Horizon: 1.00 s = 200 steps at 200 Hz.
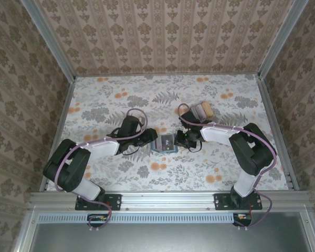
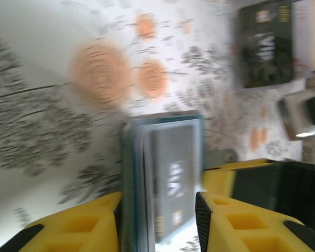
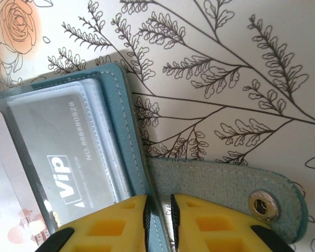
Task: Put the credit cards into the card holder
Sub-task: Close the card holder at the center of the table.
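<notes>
The teal card holder point(image 1: 163, 143) lies open on the floral table between my two grippers. In the right wrist view its clear sleeves hold a grey VIP card point(image 3: 68, 157), and a strap with a metal snap point(image 3: 265, 205) sticks out to the right. My right gripper point(image 3: 160, 212) is part open at the holder's teal cover edge point(image 3: 127, 152). The left wrist view is blurred. There the card holder point(image 2: 163, 168) shows between the yellow fingers of my left gripper point(image 2: 160, 220), whose pads hang above it. My left gripper point(image 1: 148, 138) reaches towards the holder from the left, my right gripper point(image 1: 185, 138) from the right.
A small box of cards point(image 1: 202, 110) stands behind the right gripper. Another dark card point(image 2: 265, 44) shows far off in the left wrist view. Patterned walls and metal rails point(image 1: 163, 198) close in the table on all sides. Open tabletop lies towards the back.
</notes>
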Each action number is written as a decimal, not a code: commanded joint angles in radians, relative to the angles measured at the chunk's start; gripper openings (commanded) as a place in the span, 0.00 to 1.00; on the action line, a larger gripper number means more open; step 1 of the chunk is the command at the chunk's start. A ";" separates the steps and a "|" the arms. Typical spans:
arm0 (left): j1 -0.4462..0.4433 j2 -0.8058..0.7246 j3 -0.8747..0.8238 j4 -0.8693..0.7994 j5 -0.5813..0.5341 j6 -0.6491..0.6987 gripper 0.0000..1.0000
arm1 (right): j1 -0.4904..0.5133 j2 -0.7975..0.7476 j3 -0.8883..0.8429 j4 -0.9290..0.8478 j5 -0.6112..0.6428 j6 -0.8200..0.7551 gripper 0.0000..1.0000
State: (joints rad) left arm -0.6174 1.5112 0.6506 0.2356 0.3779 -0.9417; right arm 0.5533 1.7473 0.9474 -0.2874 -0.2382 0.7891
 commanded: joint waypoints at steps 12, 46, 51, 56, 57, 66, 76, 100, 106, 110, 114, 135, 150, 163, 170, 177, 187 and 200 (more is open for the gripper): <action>-0.033 -0.003 0.059 0.030 0.057 0.002 0.40 | 0.013 0.009 0.001 -0.030 -0.010 0.011 0.22; -0.063 0.047 0.105 0.039 0.087 0.011 0.40 | 0.013 -0.001 -0.002 -0.026 -0.014 0.016 0.22; -0.066 0.058 0.113 0.041 0.093 0.011 0.40 | 0.013 -0.004 -0.004 -0.026 -0.013 0.015 0.22; -0.070 0.067 0.121 0.041 0.099 0.011 0.40 | 0.013 -0.007 -0.004 -0.027 -0.014 0.016 0.22; -0.070 0.069 0.122 0.041 0.100 0.011 0.39 | 0.013 -0.006 -0.004 -0.027 -0.014 0.016 0.22; -0.076 0.084 0.132 0.043 0.104 0.010 0.39 | 0.013 -0.014 -0.004 -0.026 -0.013 0.018 0.22; -0.083 0.102 0.144 0.042 0.109 0.009 0.40 | 0.013 -0.022 -0.006 -0.026 -0.012 0.021 0.22; -0.090 0.159 0.168 0.033 0.124 -0.006 0.39 | 0.011 -0.056 0.002 -0.049 0.004 0.021 0.24; -0.092 0.167 0.166 0.044 0.123 -0.013 0.38 | 0.011 -0.071 0.003 -0.062 0.018 0.020 0.25; -0.093 0.171 0.162 0.053 0.121 -0.016 0.39 | 0.011 -0.084 0.004 -0.069 0.026 0.018 0.26; -0.094 0.176 0.160 0.059 0.117 -0.021 0.39 | 0.012 -0.098 0.004 -0.077 0.036 0.017 0.26; -0.096 0.206 0.171 0.070 0.131 -0.026 0.40 | 0.004 -0.172 0.011 -0.129 0.097 0.002 0.28; -0.100 0.233 0.183 0.071 0.140 -0.029 0.40 | -0.002 -0.210 0.020 -0.174 0.141 -0.011 0.29; -0.105 0.258 0.192 0.071 0.150 -0.032 0.40 | -0.004 -0.234 0.025 -0.196 0.156 -0.024 0.29; -0.107 0.276 0.199 0.064 0.157 -0.031 0.40 | -0.004 -0.245 0.024 -0.196 0.157 -0.029 0.29; -0.106 0.288 0.203 0.059 0.163 -0.035 0.38 | -0.004 -0.254 0.021 -0.193 0.155 -0.027 0.29; -0.109 0.301 0.198 0.071 0.164 -0.043 0.38 | -0.004 -0.255 0.015 -0.186 0.151 -0.024 0.29; -0.111 0.316 0.201 0.051 0.164 -0.046 0.37 | -0.004 -0.247 0.013 -0.181 0.141 -0.023 0.29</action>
State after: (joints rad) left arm -0.7189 1.7943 0.8349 0.3016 0.5133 -0.9665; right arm 0.5545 1.5074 0.9497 -0.4259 -0.1238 0.7811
